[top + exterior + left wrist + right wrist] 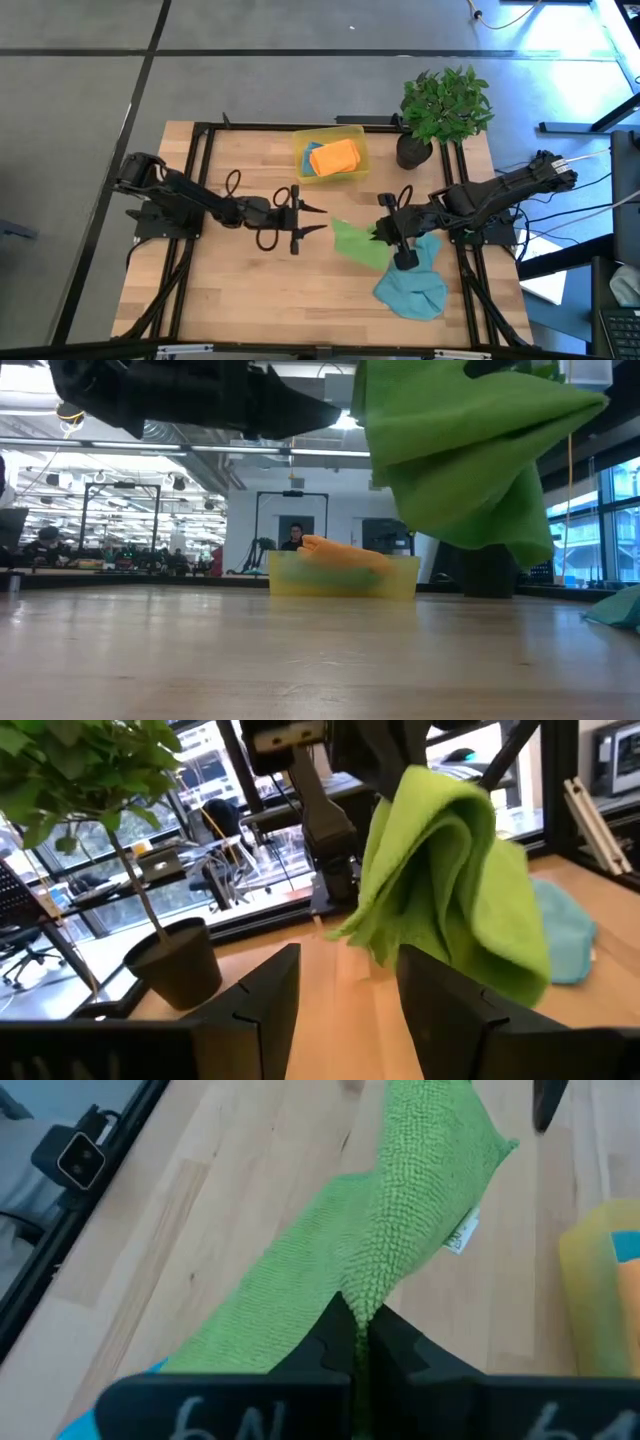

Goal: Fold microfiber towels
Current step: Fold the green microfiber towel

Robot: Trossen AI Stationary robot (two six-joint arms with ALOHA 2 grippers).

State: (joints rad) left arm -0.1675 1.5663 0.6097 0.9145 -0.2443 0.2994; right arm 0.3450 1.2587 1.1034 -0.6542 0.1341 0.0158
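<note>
Green towel lifted clear of the worktop

The right hand [355,1342] pinches the green towel [357,243], limp and light, just right of centre; the left hand [318,220], open at nine o'clock, should probably take a free dangling corner.

You see nubby matt cloth on the green towel [400,1230], smooth pale wood grain on the table [250,290], and translucent glossy plastic on the yellow bin [343,577].
</note>
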